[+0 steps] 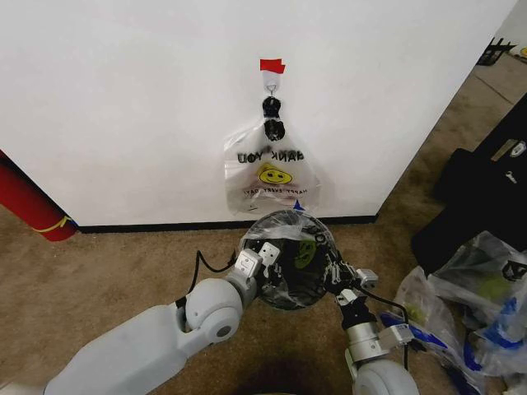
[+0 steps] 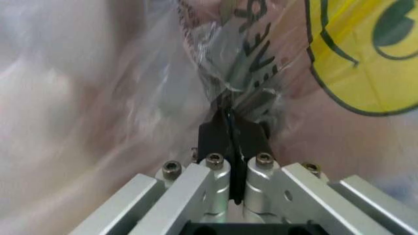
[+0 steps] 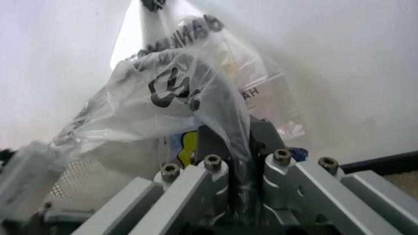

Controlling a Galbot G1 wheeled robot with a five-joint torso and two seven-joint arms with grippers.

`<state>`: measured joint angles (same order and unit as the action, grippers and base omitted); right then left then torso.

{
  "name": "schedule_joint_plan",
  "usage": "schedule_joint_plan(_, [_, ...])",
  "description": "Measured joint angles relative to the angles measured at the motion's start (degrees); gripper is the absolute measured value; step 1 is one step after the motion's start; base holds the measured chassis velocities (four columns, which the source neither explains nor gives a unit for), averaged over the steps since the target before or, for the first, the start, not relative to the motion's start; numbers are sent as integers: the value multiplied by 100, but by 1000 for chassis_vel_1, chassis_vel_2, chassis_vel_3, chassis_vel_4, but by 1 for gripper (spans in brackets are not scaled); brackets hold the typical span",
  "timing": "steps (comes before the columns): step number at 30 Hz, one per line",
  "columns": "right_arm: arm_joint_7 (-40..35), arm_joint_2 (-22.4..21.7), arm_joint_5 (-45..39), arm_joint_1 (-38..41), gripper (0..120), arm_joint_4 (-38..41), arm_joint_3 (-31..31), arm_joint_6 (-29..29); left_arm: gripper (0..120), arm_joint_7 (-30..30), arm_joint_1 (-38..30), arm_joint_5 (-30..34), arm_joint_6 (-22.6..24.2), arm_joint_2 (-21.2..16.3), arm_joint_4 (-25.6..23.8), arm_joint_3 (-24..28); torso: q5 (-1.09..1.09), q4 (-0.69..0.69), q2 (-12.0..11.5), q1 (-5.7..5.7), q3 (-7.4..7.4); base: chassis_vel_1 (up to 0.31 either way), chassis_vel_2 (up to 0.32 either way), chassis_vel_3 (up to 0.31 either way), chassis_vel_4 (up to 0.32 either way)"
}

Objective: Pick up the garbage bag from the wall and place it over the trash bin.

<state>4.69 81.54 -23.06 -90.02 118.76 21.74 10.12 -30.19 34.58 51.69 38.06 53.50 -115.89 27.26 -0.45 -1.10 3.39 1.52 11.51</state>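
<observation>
The garbage bag point(image 1: 288, 234), thin clear plastic with black lettering and a yellow face, is spread over the mouth of the black mesh trash bin point(image 1: 288, 299) on the floor by the wall point(image 1: 123, 99). My left gripper point(image 1: 265, 257) is shut on the bag's film inside the bin's mouth. My right gripper point(image 1: 333, 271) is shut on the edge at the right rim. In the left wrist view the gripper point(image 2: 230, 122) pinches crinkled film of the bag point(image 2: 248, 58). In the right wrist view the gripper point(image 3: 238, 132) clamps the bag point(image 3: 170, 83) above the bin's mesh point(image 3: 78, 176).
A second smiley-face bag point(image 1: 272, 173) hangs from the hook point(image 1: 270, 80) under red tape point(image 1: 272, 65). Bulky clear sacks point(image 1: 461, 304) lie at the right, with a black object point(image 1: 486, 181) behind them. A red cylinder point(image 1: 25, 206) leans at the left. Carpet lies open at the front left.
</observation>
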Motion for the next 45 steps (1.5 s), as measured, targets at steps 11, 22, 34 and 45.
schedule_joint_plan(11, [35,-40,103,26,1,23,-45,3,0,-146,-573,280,104,379,555,470,0,-1,0,0,0,0,0,0,0])
schedule_joint_plan(22, [80,-98,176,66,1,45,-70,-33,0,-156,-1002,300,119,675,1155,877,-1,0,0,0,0,0,0,0,0])
schedule_joint_plan(34, [54,-148,21,34,1,127,-77,-111,0,-140,-1149,268,119,854,1669,1007,0,0,0,0,0,0,0,0,0])
schedule_joint_plan(45, [-270,-167,-285,267,1,-133,-38,-243,0,546,-1109,170,-576,-7,663,796,-1,1,0,0,-1,0,0,0,0])
